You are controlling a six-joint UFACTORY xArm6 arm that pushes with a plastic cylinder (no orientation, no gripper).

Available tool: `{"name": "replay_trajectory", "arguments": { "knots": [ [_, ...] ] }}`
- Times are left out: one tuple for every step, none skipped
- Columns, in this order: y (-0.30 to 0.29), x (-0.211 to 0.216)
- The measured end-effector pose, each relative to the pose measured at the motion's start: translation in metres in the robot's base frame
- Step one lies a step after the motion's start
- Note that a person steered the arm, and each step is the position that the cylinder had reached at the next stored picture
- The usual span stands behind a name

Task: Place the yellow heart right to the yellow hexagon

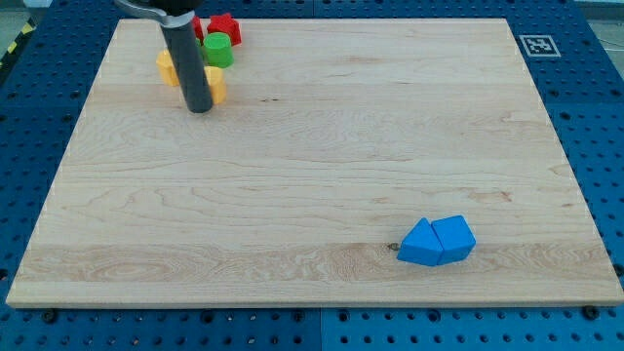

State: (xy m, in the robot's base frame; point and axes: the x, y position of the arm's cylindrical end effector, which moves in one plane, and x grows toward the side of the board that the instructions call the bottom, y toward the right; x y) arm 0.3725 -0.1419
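My rod comes down at the view's top left and my tip [198, 107] rests on the board. Two yellow blocks flank the rod. One yellow block [167, 66] shows to the rod's left, its shape partly hidden. The other yellow block [215, 85] shows just right of my tip, touching or nearly touching the rod; its shape is also partly hidden. I cannot tell which is the heart and which the hexagon.
A green block [217, 49] sits just above the yellow ones, with a red block [225, 26] behind it at the board's top edge. Two blue blocks [438, 241] lie together at the lower right. A marker tag [535, 45] is off the top right corner.
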Motion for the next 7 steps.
{"name": "replay_trajectory", "arguments": {
  "knots": [
    [0.003, -0.012],
    [0.002, -0.03],
    [0.002, -0.03],
    [0.002, -0.039],
    [0.002, -0.031],
    [0.023, -0.01],
    [0.055, -0.035]
  ]
}}
